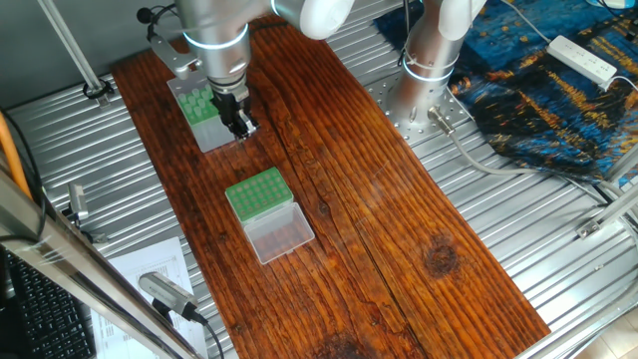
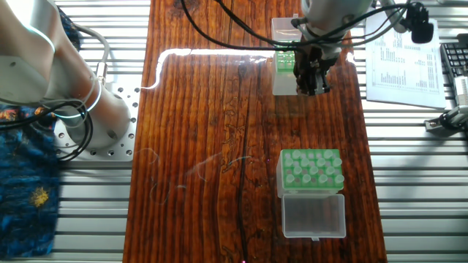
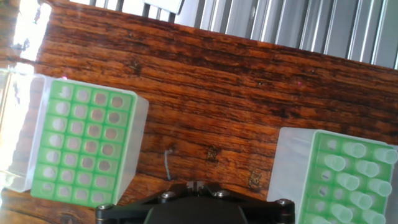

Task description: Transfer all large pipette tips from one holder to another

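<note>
The black fingers (image 1: 240,122), whose spacing cannot be told here, should probably be centred over one hole of the tall grey-sided, green-topped box (image 1: 196,102) before being lowered vertically.

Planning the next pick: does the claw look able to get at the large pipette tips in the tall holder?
Probably yes. The tall holder's top is uncovered, the large pipette tips stand exposed, and the claw hangs close beside it with nothing between.
</note>
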You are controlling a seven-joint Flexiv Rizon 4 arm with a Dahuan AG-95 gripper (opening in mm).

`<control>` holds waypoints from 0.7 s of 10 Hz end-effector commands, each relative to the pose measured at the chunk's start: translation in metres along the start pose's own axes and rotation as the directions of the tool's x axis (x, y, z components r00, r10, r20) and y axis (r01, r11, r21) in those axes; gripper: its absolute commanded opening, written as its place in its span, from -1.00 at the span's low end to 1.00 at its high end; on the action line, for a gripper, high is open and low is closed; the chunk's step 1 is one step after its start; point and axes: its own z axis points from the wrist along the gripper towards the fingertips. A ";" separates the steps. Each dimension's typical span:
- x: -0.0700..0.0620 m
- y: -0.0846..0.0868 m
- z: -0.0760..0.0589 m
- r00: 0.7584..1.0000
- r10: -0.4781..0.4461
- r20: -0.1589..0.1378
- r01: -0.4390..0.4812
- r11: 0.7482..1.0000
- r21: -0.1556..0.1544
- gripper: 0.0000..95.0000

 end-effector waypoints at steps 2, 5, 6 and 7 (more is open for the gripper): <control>0.000 0.001 0.000 1.000 -0.020 0.004 0.020 1.000 0.001 -1.00; 0.000 0.001 0.000 1.000 0.030 0.008 -0.030 1.000 0.002 -1.00; 0.000 0.001 0.000 0.999 0.036 0.009 -0.036 0.999 0.004 -1.00; 0.000 0.001 0.000 1.000 0.015 0.008 -0.015 1.000 0.006 -1.00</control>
